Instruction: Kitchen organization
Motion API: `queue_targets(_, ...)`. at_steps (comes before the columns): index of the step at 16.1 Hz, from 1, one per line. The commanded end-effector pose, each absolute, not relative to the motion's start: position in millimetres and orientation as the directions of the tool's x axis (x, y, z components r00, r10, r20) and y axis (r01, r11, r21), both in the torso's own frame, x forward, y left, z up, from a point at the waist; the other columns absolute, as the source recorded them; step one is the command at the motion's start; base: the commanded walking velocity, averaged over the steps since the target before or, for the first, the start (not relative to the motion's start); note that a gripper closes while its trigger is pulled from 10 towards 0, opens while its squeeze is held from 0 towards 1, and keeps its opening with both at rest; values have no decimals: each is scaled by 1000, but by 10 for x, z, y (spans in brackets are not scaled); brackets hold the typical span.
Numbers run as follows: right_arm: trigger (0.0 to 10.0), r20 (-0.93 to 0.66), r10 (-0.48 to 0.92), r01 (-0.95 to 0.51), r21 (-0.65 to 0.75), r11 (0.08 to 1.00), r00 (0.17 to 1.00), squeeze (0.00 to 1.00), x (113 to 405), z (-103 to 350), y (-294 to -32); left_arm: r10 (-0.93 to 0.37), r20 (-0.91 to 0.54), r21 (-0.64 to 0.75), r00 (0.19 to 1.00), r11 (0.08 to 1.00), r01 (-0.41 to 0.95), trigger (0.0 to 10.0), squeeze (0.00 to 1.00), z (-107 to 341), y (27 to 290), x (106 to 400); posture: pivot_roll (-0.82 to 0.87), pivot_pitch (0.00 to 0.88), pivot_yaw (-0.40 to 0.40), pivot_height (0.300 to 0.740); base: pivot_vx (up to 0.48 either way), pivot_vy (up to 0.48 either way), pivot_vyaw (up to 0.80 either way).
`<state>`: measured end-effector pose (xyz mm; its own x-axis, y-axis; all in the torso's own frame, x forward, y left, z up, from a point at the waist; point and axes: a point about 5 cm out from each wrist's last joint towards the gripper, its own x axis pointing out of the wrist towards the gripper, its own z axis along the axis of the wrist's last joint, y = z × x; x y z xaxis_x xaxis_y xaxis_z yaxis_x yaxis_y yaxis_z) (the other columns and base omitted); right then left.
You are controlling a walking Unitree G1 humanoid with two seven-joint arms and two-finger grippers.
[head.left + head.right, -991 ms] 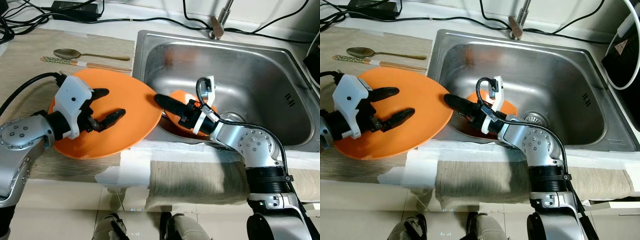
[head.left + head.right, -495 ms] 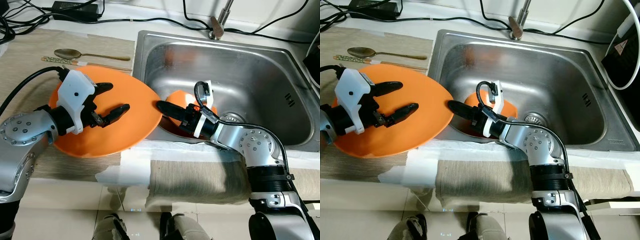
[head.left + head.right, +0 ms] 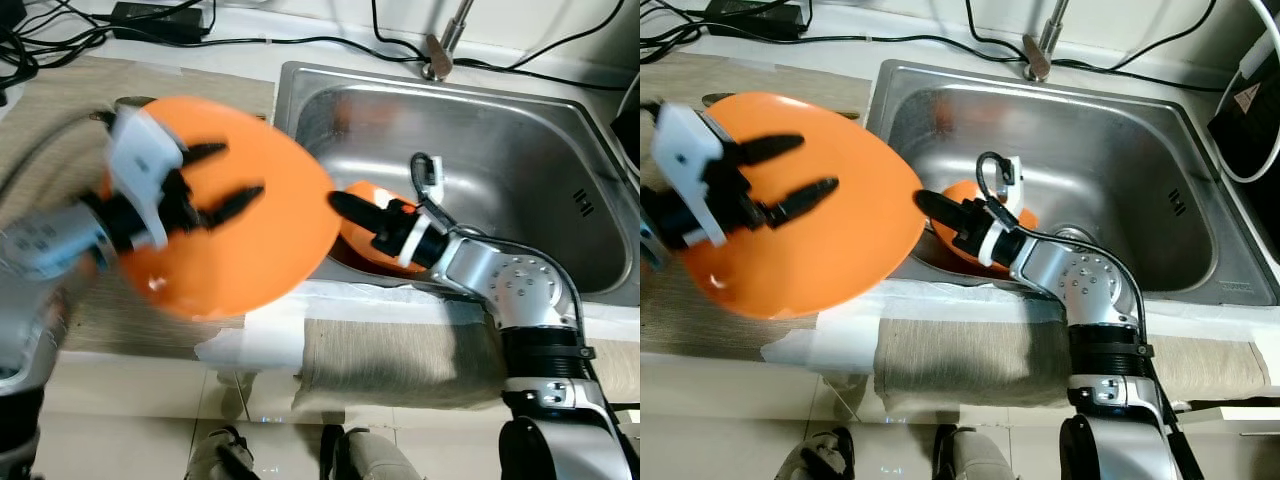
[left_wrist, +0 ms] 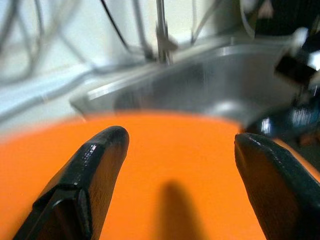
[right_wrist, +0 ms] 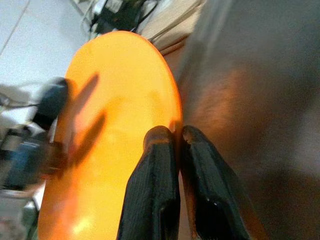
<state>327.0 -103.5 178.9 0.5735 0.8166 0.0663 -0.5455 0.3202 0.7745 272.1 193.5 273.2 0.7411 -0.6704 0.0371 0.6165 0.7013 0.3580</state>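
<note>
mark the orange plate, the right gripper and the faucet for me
orange plate (image 3: 855, 235), right eye view: bare face of the plate, near its sink-side edge.
right gripper (image 5: 177, 137), right wrist view: between the two fingertips, pinched on the plate's rim.
faucet (image 3: 1040, 60), right eye view: its base behind the sink.

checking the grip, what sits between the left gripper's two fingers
Only the orange plate's bare face. In the left wrist view the left gripper has its jaws spread wide above it, nothing else between them. The right gripper pinches the plate's rim.
</note>
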Motion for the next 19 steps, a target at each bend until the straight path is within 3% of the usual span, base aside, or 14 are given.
queue_targets(1,0,56,783,-520,777,356,620,0,3309,1804,-1168,-703,98,372,704,682,629,10000,0,2898,1890,2644,-98,179,-122,740,0,0,0)
queue_targets(4,0,75,747,-531,750,394,660,0,3335,1915,-1348,-735,147,384,662,659,647,10000,0,3023,1891,2520,-95,185,-126,740,0,0,0)
queue_targets(8,0,147,663,-547,705,451,734,0,3346,2206,-1731,-731,148,339,666,670,660,10000,0,2965,1911,2461,-100,191,-128,740,0,0,0)
queue_targets(12,0,122,548,-493,625,605,827,0,3285,2375,-2243,-677,169,235,717,734,638,10000,0,2827,1884,2530,-127,193,-119,740,0,0,0)
queue_targets(15,0,123,473,-447,590,672,873,0,3281,2491,-2493,-686,144,219,713,725,653,10000,0,2747,1830,2561,-140,194,-117,740,0,0,0)
queue_targets(19,0,127,432,-420,580,698,893,0,3351,2517,-2591,-708,150,203,690,705,679,10000,0,2729,1708,2577,-145,187,-115,740,0,0,0)
